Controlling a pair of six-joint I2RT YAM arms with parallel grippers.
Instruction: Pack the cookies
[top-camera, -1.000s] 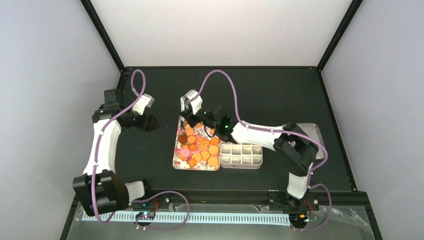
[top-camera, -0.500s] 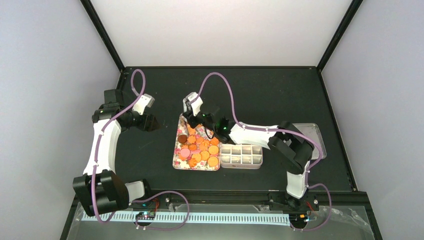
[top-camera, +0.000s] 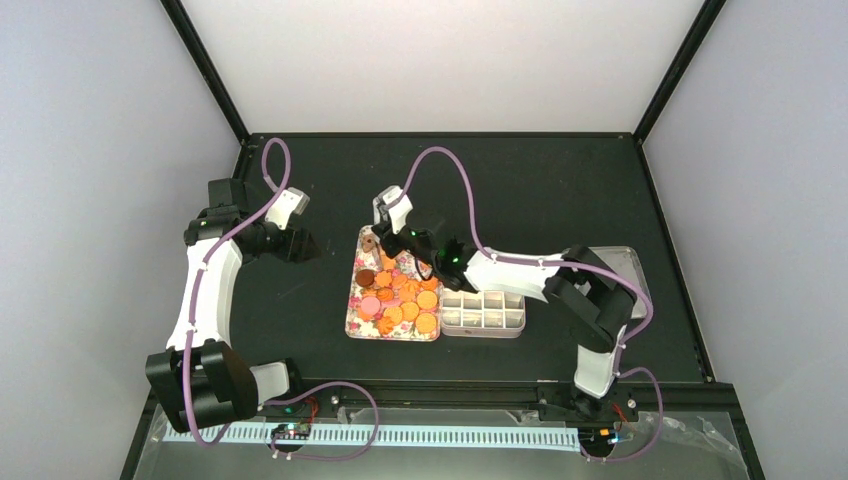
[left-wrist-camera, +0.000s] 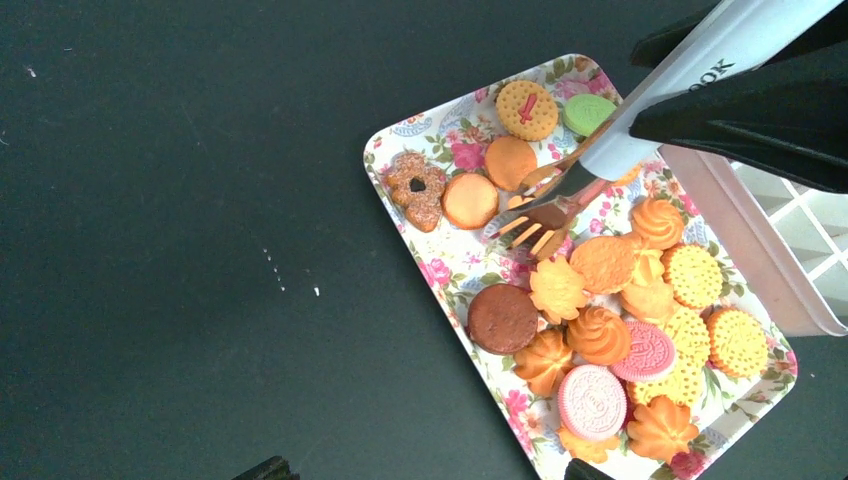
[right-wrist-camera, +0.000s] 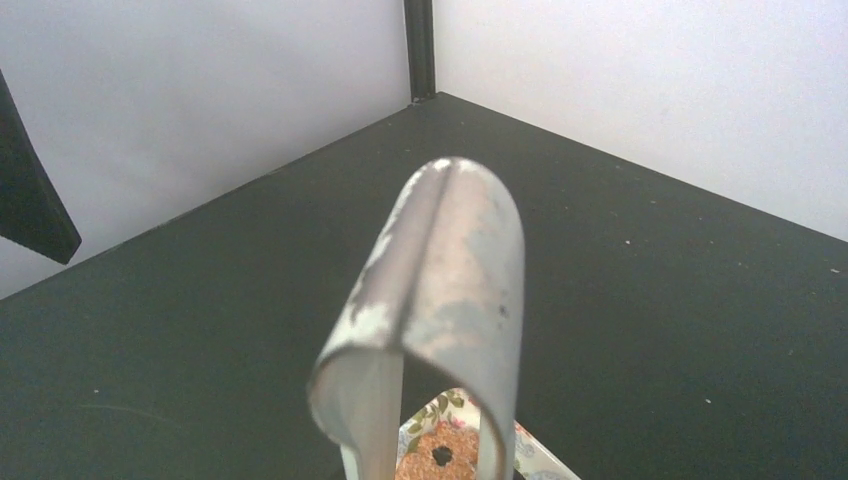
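Black surface (top-camera: 300, 330) between white walls is carrying a flowered tray (left-wrist-camera: 440, 275), with the cookies (left-wrist-camera: 600, 335) lying crowded on it, just beside a divided box (top-camera: 483, 310). Over the tray's far end the right pincer (top-camera: 398, 238) is gripping tongs (left-wrist-camera: 640, 120), their tips hanging among orange cookies; whether they are touching I cannot tell. Well apart to the left, the left pincer (top-camera: 303, 243) is hovering, jaws standing wide.

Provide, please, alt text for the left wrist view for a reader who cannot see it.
A flower-patterned tray on a black table holds small cookies, mostly orange, with brown, pink and green ones. From the upper right, metal tongs reach in, fork-like tips over the cookies, and a white compartment box sits beside the tray.
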